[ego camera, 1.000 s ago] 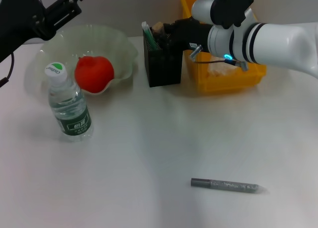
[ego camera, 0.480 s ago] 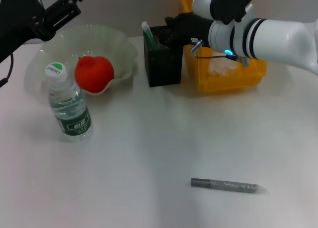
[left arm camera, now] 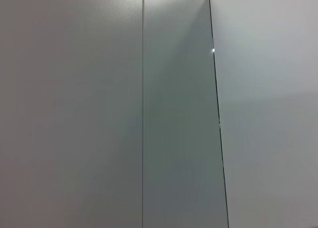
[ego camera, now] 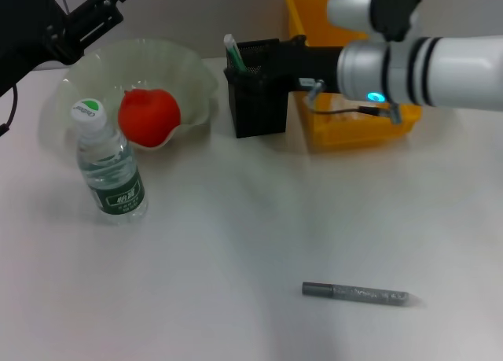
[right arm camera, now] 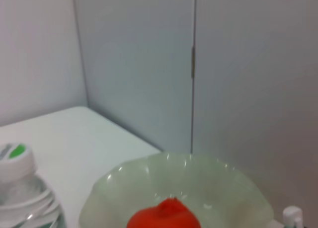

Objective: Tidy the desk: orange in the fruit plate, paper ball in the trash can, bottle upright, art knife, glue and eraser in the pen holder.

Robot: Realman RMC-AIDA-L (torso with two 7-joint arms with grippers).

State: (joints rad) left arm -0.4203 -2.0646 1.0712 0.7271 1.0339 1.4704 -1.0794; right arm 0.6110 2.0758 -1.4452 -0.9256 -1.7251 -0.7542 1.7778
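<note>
right gripper (ego camera: 295, 58) is still above the pen holder (ego camera: 257, 90), fingers' state hidden | a drop there looks done | grey knife (ego camera: 356, 293) lies on counter (ego camera: 236, 243), likely next | left gripper (ego camera: 86, 19) parked, cannot tell

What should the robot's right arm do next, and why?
Probably swing away from the pen holder toward the grey art knife, which lies alone on the near desk. The orange sits in the fruit plate and the bottle stands upright, so the knife looks like what's left.
</note>
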